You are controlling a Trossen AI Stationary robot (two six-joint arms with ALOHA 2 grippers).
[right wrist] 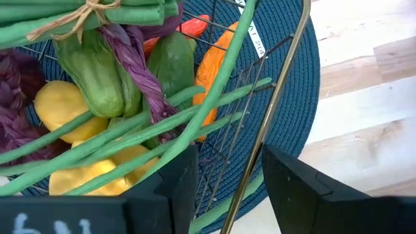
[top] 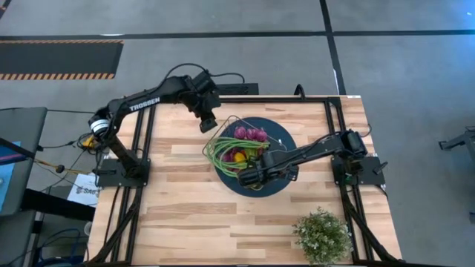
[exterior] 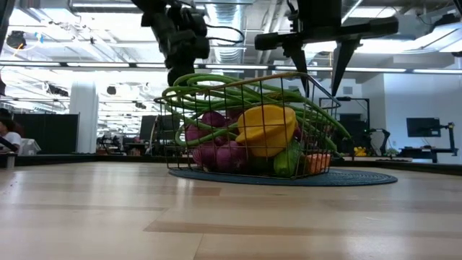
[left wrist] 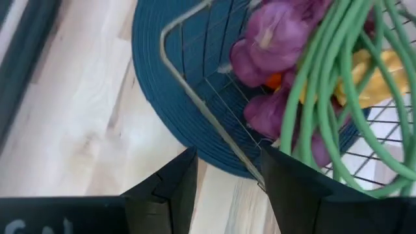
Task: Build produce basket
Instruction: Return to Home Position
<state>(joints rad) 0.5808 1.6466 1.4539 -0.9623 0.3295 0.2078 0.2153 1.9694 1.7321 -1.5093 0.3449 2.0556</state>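
The wire basket (top: 249,152) stands on the round dark blue plate (top: 286,135) in the middle of the table. It holds purple onions (left wrist: 273,39), a yellow lemon (exterior: 267,130), a green cucumber (right wrist: 97,71), a green pepper (right wrist: 172,62), orange carrots (right wrist: 214,71) and long green beans (exterior: 238,87) that arch over its rim. My left gripper (top: 208,123) hangs open over the basket's far-left corner (left wrist: 195,97). My right gripper (top: 251,176) is open at the basket's near side, with one finger on either side of the rim wire (right wrist: 273,117).
A bushy potted plant (top: 323,233) stands at the table's near right corner. Black frame rails (top: 141,148) run along the left and right sides. Bare wood lies left of and in front of the plate.
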